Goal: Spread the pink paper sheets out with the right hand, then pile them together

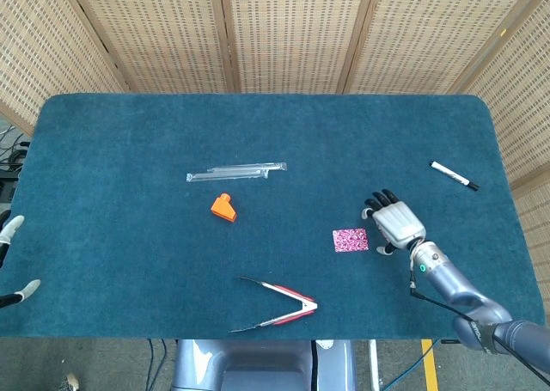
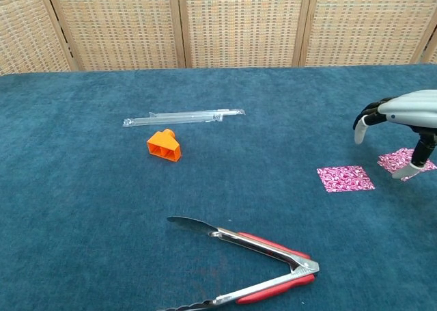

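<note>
Right robot hand (image 2: 399, 116), fingers spread and grasping nothing, hovers over 1 of 2 pink paper sheets (image 2: 345, 178) on the desk (image 1: 129, 142).

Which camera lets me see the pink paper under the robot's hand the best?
The chest view. There the pink sheet shows on the table beneath the right hand, whose thumb reaches down to it. In the head view the right hand covers that sheet entirely; only the other pink sheet shows.
</note>
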Motion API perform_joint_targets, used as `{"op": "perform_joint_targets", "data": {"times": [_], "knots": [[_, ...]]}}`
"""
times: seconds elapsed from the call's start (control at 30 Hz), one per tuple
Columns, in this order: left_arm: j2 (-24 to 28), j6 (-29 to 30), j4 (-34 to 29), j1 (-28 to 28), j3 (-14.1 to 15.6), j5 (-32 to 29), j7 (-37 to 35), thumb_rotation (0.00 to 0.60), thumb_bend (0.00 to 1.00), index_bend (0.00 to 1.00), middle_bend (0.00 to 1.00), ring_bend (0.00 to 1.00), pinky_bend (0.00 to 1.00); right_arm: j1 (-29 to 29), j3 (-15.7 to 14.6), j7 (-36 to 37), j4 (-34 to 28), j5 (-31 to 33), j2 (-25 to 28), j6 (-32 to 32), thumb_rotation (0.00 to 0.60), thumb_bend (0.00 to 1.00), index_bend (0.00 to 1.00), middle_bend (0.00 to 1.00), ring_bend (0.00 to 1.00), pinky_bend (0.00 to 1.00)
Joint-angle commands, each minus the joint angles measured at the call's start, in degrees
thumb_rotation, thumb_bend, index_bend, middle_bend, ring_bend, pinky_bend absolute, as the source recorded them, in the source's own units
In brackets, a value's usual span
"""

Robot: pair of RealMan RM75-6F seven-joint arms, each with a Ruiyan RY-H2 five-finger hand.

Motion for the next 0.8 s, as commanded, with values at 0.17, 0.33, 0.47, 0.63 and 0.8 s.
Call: {"op": "perform_joint_targets", "data": {"times": [0.17,0.33,0.47,0.63,0.8], "knots": [[-0.05,-0.04,0.89,-0.01,0.08,0.19,-1.15,0.6,0.02,0.0,0.0,0.0,0.0,0.19,1.36,-5.39,-1.54,4.23,-3.48,0.8,0.6,0.2,0.27,0.15,0.0,0.0],[-0.2,-0.23,1.56,0.08,0.22,0.04,-1.86,0.6,0.02,0.0,0.0,0.0,0.0,0.5,1.74,-6.75,0.11,5.28,-5.84,1.11,0.6,0.2,0.27,0.15,0.0,0.0],[-0.31,-0.22,1.91,0.1,0.23,0.02,-2.18,0.6,0.02,0.0,0.0,0.0,0.0,0.77,1.86,-7.19,1.34,5.48,-7.2,1.15,0.6,0.2,0.27,0.15,0.0,0.0],[-0.3,-0.28,2.05,0.06,0.21,0.03,-2.29,0.6,0.02,0.0,0.0,0.0,0.0,0.88,1.72,-7.36,2.82,5.13,-8.39,1.37,0.6,0.2,0.27,0.15,0.0,0.0],[-0.29,-0.44,2.0,-0.02,0.22,0.0,-2.21,0.6,0.02,0.0,0.0,0.0,0.0,0.65,1.33,-7.03,3.47,4.56,-8.87,1.59,0.6,0.2,0.27,0.15,0.0,0.0]]}}
